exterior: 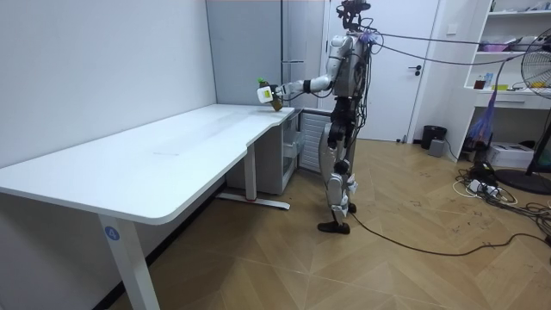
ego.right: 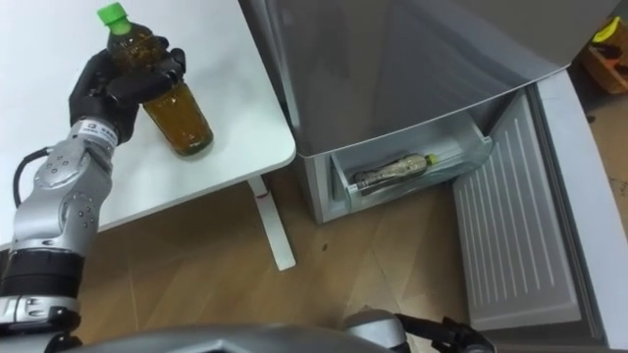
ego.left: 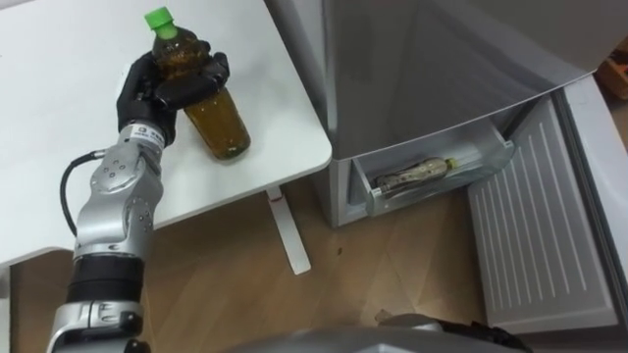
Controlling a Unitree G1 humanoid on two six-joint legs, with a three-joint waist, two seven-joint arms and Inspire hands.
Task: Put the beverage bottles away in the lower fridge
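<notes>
My left hand (ego.left: 162, 83) (ego.right: 113, 80) is curled round a bottle of brown tea with a green cap (ego.left: 203, 93) (ego.right: 165, 98), holding it tilted just above the near right corner of the white desk (ego.left: 285, 123). The room view puts that hand and bottle (exterior: 274, 95) over the desk's end. Beside the desk, the grey fridge (ego.left: 442, 69) has its lower door (ego.left: 535, 235) swung open. A second bottle (ego.left: 412, 176) (ego.right: 392, 171) lies on its side in the lower drawer (ego.left: 368, 196).
The white desk leg (ego.left: 287, 230) stands on the wooden floor between the desk and the fridge. In the room view I stand at the desk's end, in front of the fridge (exterior: 284, 52), with shelves and a fan further off.
</notes>
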